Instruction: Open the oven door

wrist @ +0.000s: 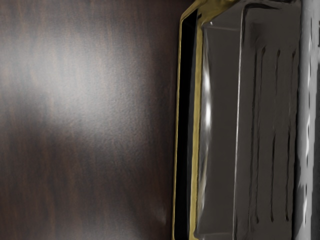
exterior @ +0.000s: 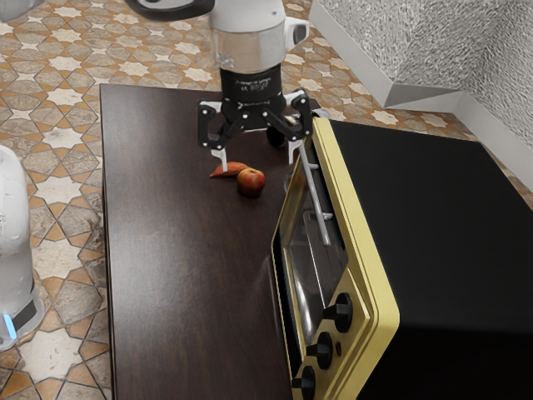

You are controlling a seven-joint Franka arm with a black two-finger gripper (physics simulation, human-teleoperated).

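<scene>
Big, black and yellow, the oven (exterior: 450, 242) is sitting nearest the camera, at four o'clock in the exterior view. Its knobs (exterior: 323, 350) are poking out at five o'clock. The oven door (exterior: 308, 267) is looking shut, with its glass facing toward nine o'clock over the table (exterior: 183, 292). The handle (exterior: 315, 196) is running along the door from one o'clock to four o'clock.

Up at twelve o'clock, the gripper (exterior: 257, 162) is hanging with its two fingers wide apart, and it is holding nothing. One finger is pointing down near the far end of the handle, but I cannot tell if they are touching. A carrot (exterior: 229, 170) is lying at ten o'clock, and an apple (exterior: 251, 182) is resting close to the middle.

So the reaching part is looking mostly done. Getting hold of the handle, pulling, and swinging the door open are all being left to do.
</scene>
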